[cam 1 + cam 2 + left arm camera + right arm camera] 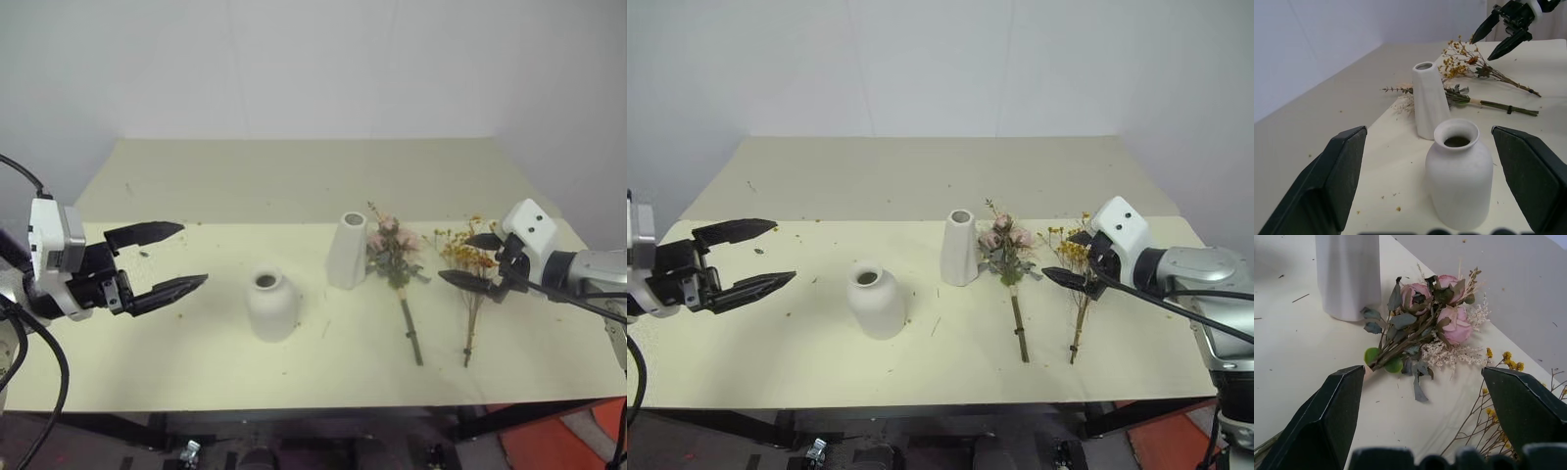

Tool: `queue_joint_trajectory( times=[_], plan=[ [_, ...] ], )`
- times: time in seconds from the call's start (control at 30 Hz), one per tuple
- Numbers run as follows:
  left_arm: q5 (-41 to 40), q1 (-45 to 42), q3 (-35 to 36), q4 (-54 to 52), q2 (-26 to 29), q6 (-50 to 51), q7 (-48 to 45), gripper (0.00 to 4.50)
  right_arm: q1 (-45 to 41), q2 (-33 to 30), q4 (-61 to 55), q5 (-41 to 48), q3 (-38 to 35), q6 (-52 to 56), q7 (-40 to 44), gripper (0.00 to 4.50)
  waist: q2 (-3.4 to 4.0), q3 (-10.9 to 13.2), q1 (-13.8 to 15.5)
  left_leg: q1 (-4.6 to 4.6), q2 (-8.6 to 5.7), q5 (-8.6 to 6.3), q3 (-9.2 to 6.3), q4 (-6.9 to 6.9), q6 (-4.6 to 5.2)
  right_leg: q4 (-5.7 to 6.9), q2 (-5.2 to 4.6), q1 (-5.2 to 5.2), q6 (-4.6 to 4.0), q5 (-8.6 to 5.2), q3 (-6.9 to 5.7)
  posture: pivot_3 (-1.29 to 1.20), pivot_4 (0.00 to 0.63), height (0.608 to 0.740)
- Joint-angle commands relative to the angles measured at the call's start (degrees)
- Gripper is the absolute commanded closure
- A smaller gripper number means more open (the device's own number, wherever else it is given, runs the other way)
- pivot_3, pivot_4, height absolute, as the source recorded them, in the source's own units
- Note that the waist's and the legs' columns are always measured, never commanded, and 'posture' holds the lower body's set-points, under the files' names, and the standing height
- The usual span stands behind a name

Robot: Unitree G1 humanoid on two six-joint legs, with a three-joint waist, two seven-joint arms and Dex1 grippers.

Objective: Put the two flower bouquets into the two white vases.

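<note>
Two white vases are standing: one tall vase [347,251], one round vase [270,305]. Two bouquets are lying flat: rose bouquet [394,257], yellow spray [467,259]. No writing is showing. Left gripper [165,262] and right gripper [473,259] are gaping wide, holding nothing.

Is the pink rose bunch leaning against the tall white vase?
Cannot tell. In the left eye view the rose bouquet lies right beside the tall vase; the right wrist view shows leaves close to it, no plain contact.

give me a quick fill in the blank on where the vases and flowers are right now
1. Both bouquets lie flat on the ____.
2. The pink rose bouquet lies right beside the ____ white vase.
3. The right hand hovers over the ____ dried flowers.
4. The short round vase is ____ inside.

Missing words: table; tall; yellow; empty
</note>
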Motion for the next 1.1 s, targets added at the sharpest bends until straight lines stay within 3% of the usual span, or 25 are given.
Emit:
queue_joint_trajectory(
  times=[0.03,0.23,0.4,0.5,0.67,0.9,1.1],
  plan=[
    [0.08,-1.38,0.19,0.49,1.13,-0.94,-0.6,0.05,-1.01,-0.89,-1.3,-0.39,-0.99,0.71,-0.74,0.0,0.0,0.0,-0.09,0.0,0.0,0.0,0.0,0.0,0.0,-0.01,0.0,0.0,0.0,0.0,0.0,0.0,0.15,0.74],
    [0.57,-3.78,-0.65,1.88,1.5,-0.96,-0.82,0.05,-3.02,-1.48,-1.51,-0.17,-0.6,5.81,-2.29,0.0,0.0,0.0,-0.07,0.01,0.0,0.0,0.0,0.0,0.0,0.02,0.0,0.01,0.0,0.0,0.0,0.0,0.15,0.74],
    [1.65,-10.02,-4.37,5.78,3.24,-1.67,-3.25,0.05,-21.16,-1.68,5.19,3.68,4.56,34.97,-4.95,0.0,0.05,0.03,-0.53,0.02,0.0,0.01,0.0,0.03,0.0,0.07,0.02,-0.05,-0.05,0.05,0.02,0.0,0.15,0.74],
    [3.04,-15.96,-8.34,9.05,3.4,-2.7,-5.09,0.05,-28.47,-5.24,11.38,2.59,11.83,41.41,-2.29,0.0,0.08,0.05,-0.08,-0.03,0.02,0.0,-0.03,-0.02,0.01,0.02,0.05,-0.08,-0.08,0.02,-0.03,0.0,0.15,0.74],
    [4.92,-25.77,-14.79,14.07,1.56,-4.25,-8.23,0.05,-36.87,-9.97,21.5,-0.78,28.49,43.16,6.48,0.0,0.08,0.06,0.73,-0.27,-0.1,-0.04,-0.01,0.02,0.06,-0.19,-0.1,-0.13,-0.01,0.01,-0.06,0.0,0.15,0.74],
    [6.66,-31.63,-19.25,17.68,-2.73,-6.07,-10.17,0.05,-44.12,-7.35,38.53,-7.56,41.17,39.92,14.46,0.0,0.14,0.11,0.49,-0.36,-0.11,-0.04,-0.02,0.02,0.08,-0.03,-0.09,-0.31,-0.02,0.02,-0.06,0.0,0.15,0.74],
    [6.95,-32.32,-19.98,17.51,-4.23,-6.11,-10.78,0.05,-46.87,-3.7,47.33,-12.81,47.35,37.77,20.14,0.0,0.16,0.12,-0.51,-0.36,-0.12,-0.04,-0.03,0.07,0.08,0.04,-0.09,-0.31,0.01,0.03,-0.05,0.0,0.15,0.74]
  ],
)
